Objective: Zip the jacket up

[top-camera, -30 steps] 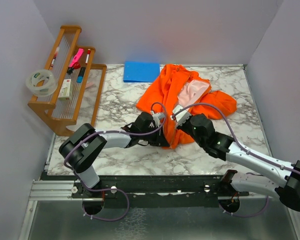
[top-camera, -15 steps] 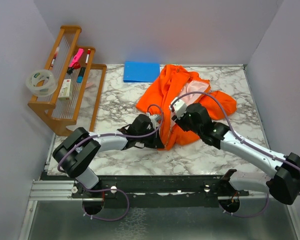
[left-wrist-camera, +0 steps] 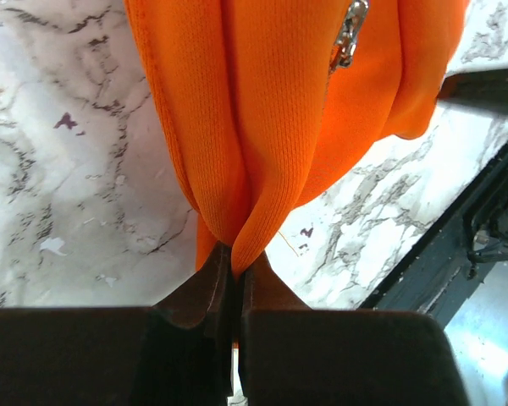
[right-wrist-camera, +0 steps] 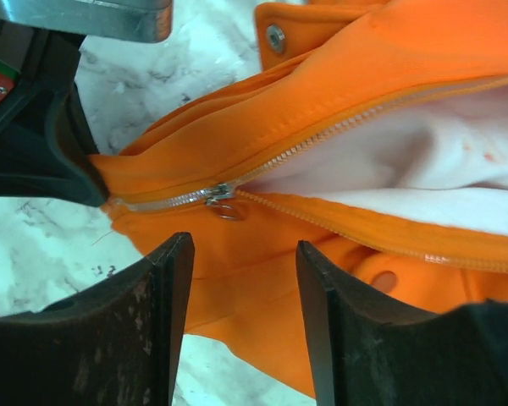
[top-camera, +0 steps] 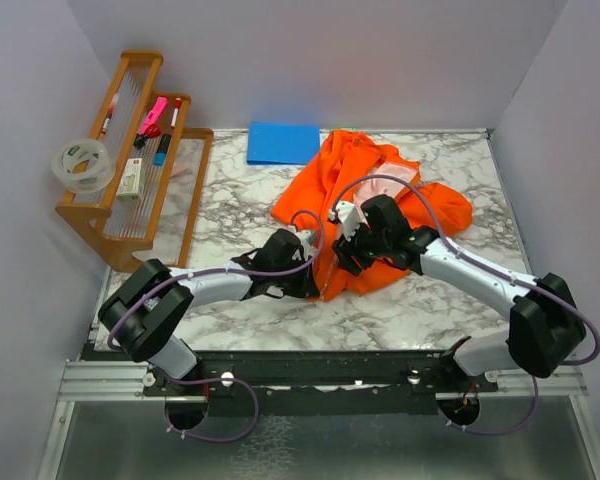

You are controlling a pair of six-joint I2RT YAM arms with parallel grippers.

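Observation:
The orange jacket [top-camera: 365, 190] lies crumpled on the marble table, its pale pink lining [top-camera: 390, 183] showing. My left gripper [top-camera: 313, 283] is shut on the jacket's bottom hem; in the left wrist view the fabric [left-wrist-camera: 262, 110] is pinched between the fingers [left-wrist-camera: 207, 288]. My right gripper [top-camera: 346, 256] hangs open just above the jacket's lower front. In the right wrist view the metal zipper slider [right-wrist-camera: 220, 194] with its ring sits just beyond the open fingertips [right-wrist-camera: 171, 262], near the bottom of the zipper. The zipper is closed left of the slider and spread open to the right over the lining [right-wrist-camera: 423, 161].
A flat blue rectangle [top-camera: 283, 143] lies at the back beside the jacket. A wooden rack [top-camera: 130, 215] with pens and a tape roll [top-camera: 83, 165] stands at the left. The black rail [top-camera: 320, 370] runs along the near table edge.
My right gripper has opened and moved down and slightly left over the jacket's lower zipper. The left gripper has kept its hold on the hem.

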